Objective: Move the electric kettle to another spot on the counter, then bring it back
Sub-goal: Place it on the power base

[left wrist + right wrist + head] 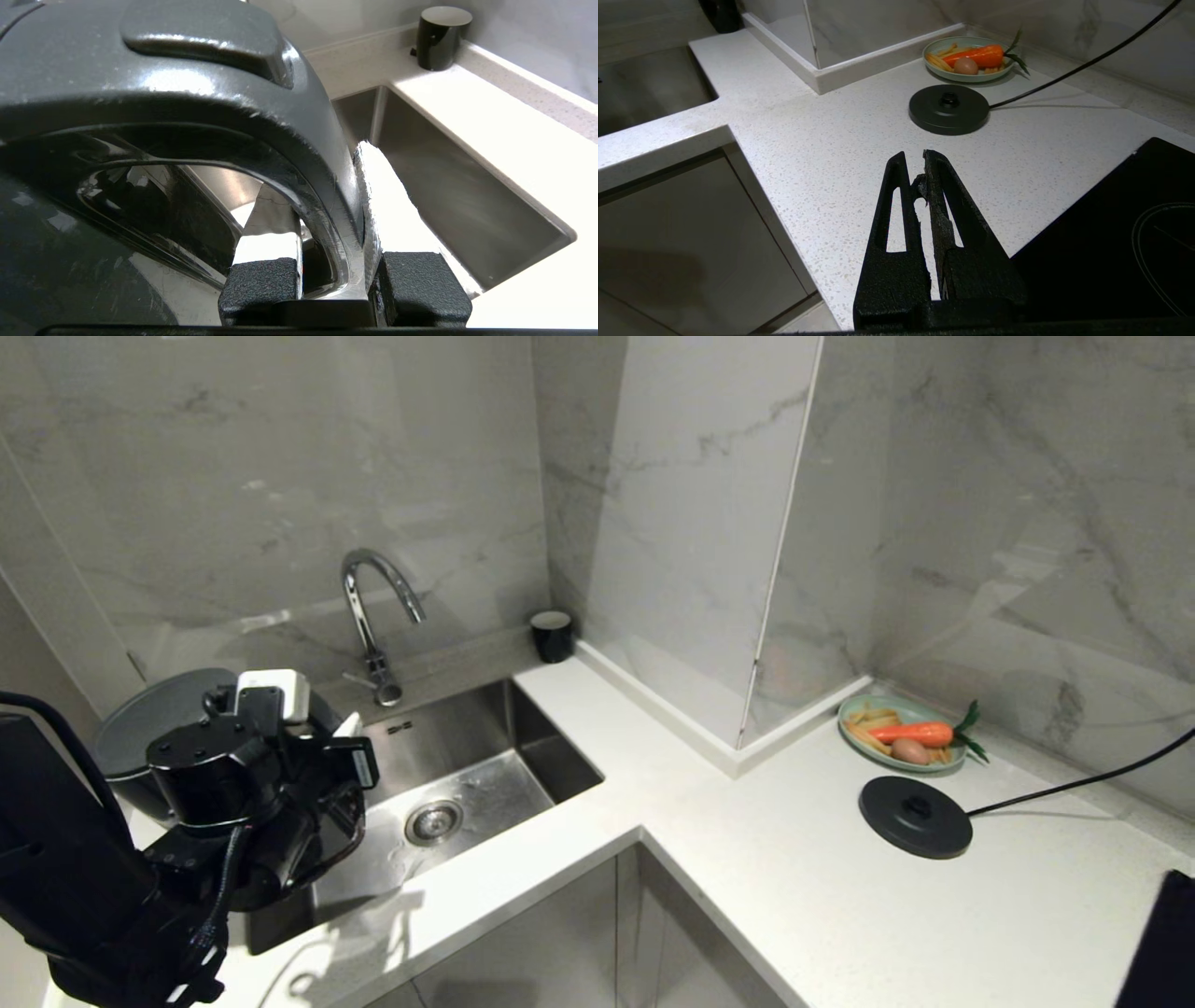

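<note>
Broadly, the counter (822,859) runs as an L around the steel sink (485,784), its thick front edge turning a corner at mid-frame, with wide bare worktop between that corner and the round base disc (915,816) at about three o'clock. At eight o'clock the electric kettle (159,728) hangs beside the sink's left rim, mostly hidden behind the left arm; the left gripper (327,219) is clamped on its loop handle (322,177), one finger inside the loop, one outside. Further right, the right gripper (920,170) hovers with fingers pressed together above the counter near the hob (1134,233). A small black cup (552,635) stands at twelve o'clock, a food plate (901,733) by the back wall.
</note>
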{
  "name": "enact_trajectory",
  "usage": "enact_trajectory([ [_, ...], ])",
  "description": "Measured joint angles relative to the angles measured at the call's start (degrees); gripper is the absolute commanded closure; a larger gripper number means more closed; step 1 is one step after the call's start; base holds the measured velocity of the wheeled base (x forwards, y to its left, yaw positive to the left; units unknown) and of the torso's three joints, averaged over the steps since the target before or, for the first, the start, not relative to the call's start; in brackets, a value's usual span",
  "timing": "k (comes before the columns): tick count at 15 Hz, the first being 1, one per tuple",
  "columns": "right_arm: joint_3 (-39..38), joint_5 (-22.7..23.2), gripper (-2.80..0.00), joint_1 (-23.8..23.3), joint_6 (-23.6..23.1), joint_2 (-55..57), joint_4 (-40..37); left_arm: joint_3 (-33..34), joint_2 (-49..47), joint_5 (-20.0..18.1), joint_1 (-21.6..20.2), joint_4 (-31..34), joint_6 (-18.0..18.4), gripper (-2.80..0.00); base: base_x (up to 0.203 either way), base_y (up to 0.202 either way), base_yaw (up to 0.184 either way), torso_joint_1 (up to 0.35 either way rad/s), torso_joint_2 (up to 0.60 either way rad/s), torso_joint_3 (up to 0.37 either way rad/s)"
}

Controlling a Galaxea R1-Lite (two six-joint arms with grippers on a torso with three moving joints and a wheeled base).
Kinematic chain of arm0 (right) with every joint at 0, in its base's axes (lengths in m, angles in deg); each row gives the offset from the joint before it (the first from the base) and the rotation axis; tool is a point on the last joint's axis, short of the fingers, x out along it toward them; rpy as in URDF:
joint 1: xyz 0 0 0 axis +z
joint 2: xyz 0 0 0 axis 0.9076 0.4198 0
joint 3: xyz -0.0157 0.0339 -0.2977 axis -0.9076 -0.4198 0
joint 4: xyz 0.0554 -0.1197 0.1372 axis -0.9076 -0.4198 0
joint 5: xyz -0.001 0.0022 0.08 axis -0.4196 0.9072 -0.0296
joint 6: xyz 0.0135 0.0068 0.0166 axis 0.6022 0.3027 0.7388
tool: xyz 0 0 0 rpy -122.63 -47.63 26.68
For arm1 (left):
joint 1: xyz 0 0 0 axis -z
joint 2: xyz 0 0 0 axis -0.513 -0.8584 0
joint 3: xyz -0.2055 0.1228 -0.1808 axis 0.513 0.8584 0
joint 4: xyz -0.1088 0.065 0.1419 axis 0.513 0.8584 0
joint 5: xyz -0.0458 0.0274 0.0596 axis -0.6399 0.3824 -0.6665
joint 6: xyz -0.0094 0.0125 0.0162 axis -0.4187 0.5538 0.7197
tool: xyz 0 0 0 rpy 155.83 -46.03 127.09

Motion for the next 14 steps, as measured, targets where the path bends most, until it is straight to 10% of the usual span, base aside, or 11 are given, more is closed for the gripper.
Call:
enact_trajectory([
  [14, 0.00, 0.00, 0.00, 0.00, -0.04, 0.00, -0.03, 0.52, 2.55, 0.05, 2.05, 0.43, 0.02, 0.00, 0.003, 0.007, -0.168, 0.001, 0.00, 0.003],
])
